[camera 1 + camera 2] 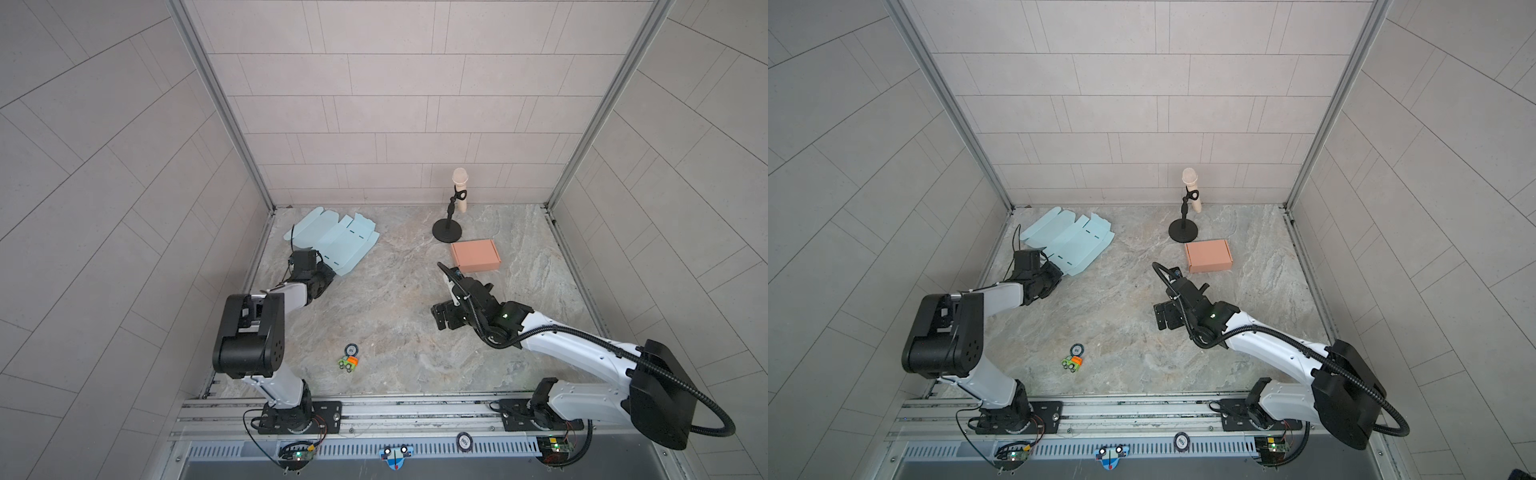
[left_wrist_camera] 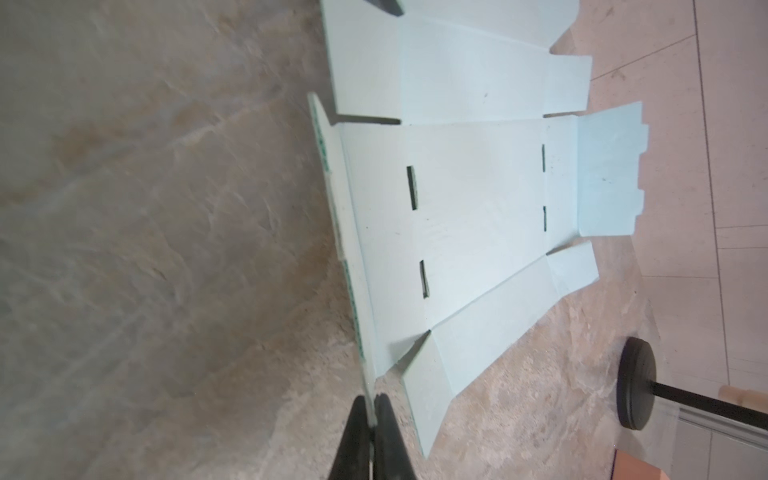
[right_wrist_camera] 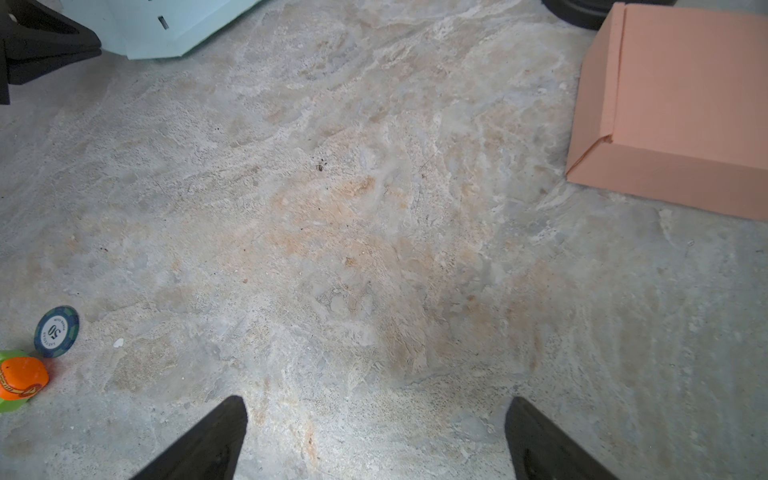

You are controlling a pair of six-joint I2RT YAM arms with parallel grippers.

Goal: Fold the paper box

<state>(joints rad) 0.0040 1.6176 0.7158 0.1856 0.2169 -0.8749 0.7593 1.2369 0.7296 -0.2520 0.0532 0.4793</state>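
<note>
The paper box [image 1: 338, 239] [image 1: 1073, 241] is a flat, unfolded light-blue cardboard blank with slots, lying at the back left of the stone table. My left gripper [image 1: 329, 266] [image 1: 1060, 268] is at its near left edge. In the left wrist view the left gripper [image 2: 372, 405] is shut on a thin side flap of the paper box [image 2: 457, 208], and that flap stands up on edge. My right gripper [image 1: 444, 316] [image 1: 1168, 316] hovers over bare table at mid right. It stands wide open [image 3: 376, 415] and empty, far from the blank.
A folded pink box [image 1: 476, 255] [image 3: 681, 104] sits at the back right. A microphone on a black stand [image 1: 451, 216] [image 2: 636, 382] is behind it. A poker chip [image 1: 351, 349] [image 3: 56, 331] and a small toy car [image 1: 348, 364] lie near the front centre.
</note>
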